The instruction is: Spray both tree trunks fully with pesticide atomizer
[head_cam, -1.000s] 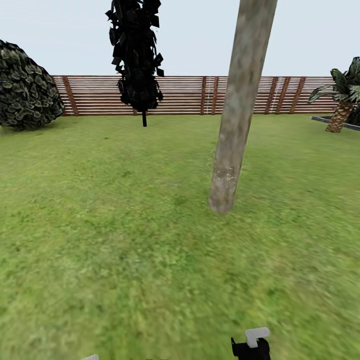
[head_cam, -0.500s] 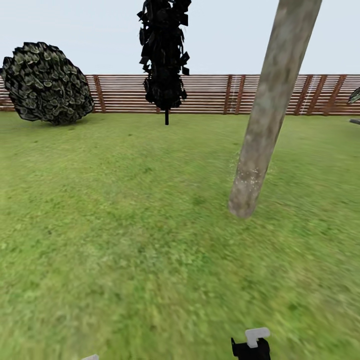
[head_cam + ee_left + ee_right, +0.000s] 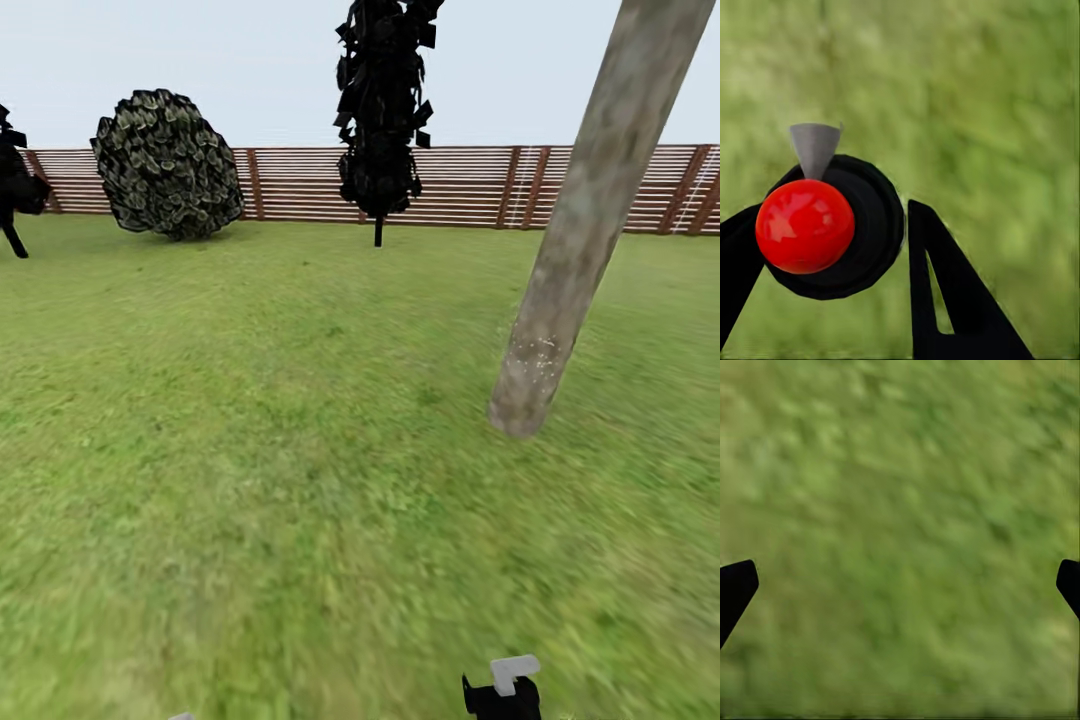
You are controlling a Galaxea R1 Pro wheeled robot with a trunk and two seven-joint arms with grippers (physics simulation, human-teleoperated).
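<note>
One tree trunk (image 3: 570, 260), pale mottled grey-brown and bare, rises from the lawn (image 3: 250, 450) ahead and to the right; its crown is out of frame. In the left wrist view my left gripper (image 3: 832, 210) is shut on the pesticide atomizer (image 3: 862, 225), a round black body with a red ball and a grey cone nozzle, held over grass. My right gripper (image 3: 904, 577) is open above bare grass, its fingertips (image 3: 736, 585) at the frame's sides. A black-and-white part of my right arm (image 3: 503, 688) shows at the head view's lower edge.
A brown slatted fence (image 3: 300, 185) closes the far side of the lawn. In front of it stand a round leafy bush (image 3: 165, 165), a near-black conifer (image 3: 385, 110) and another dark tree (image 3: 15, 190) at the far left. Open grass lies between me and the trunk.
The head view has swung left: trunk, conifer and bush sit farther right in the picture, and a second dark tree has come in at the left. The arm part has not shifted in the picture.
</note>
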